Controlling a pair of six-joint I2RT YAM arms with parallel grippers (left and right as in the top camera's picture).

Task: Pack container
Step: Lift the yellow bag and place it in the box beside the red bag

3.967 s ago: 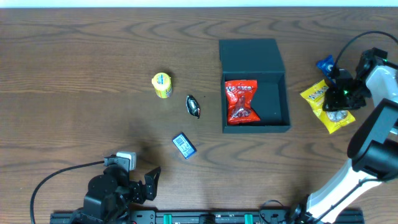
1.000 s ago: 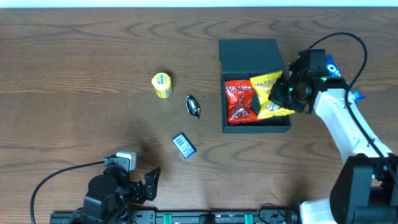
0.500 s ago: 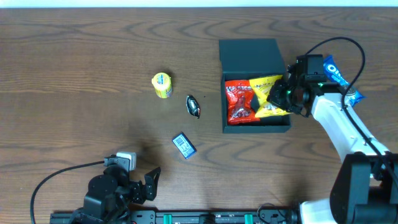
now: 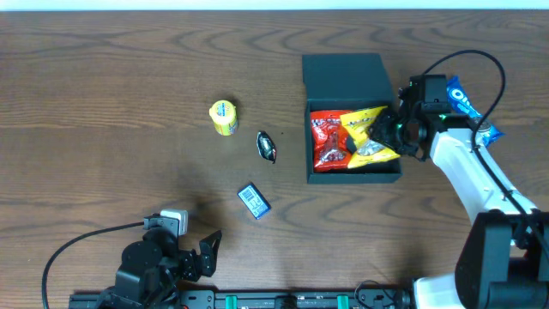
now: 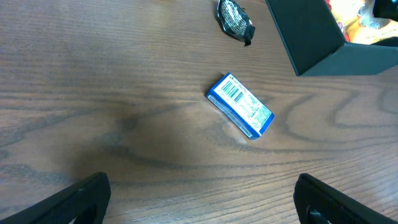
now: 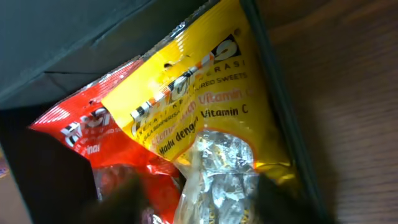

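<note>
The dark teal container (image 4: 352, 173) stands open at centre right, its lid (image 4: 343, 75) lying flat behind it. Inside lie a red snack packet (image 4: 328, 144) and a yellow snack packet (image 4: 371, 136) that partly overlaps it. My right gripper (image 4: 391, 129) hovers over the container's right side, open, its fingers on either side of the yellow packet's (image 6: 199, 112) clear end. The right wrist view also shows the red packet (image 6: 93, 140) and the container's wall (image 6: 283, 124). My left gripper (image 4: 204, 251) rests open and empty at the bottom left.
A small yellow item (image 4: 224, 118), a dark wrapped candy (image 4: 268, 147) and a small blue box (image 4: 254, 201) lie on the wooden table left of the container. A blue packet (image 4: 467, 103) lies to its right. The left wrist view shows the blue box (image 5: 241, 114).
My right gripper carried the yellow packet from the table at the right into the container. The packet now lies flatter beside the red one, and the fingers have spread. The left arm has not moved.
</note>
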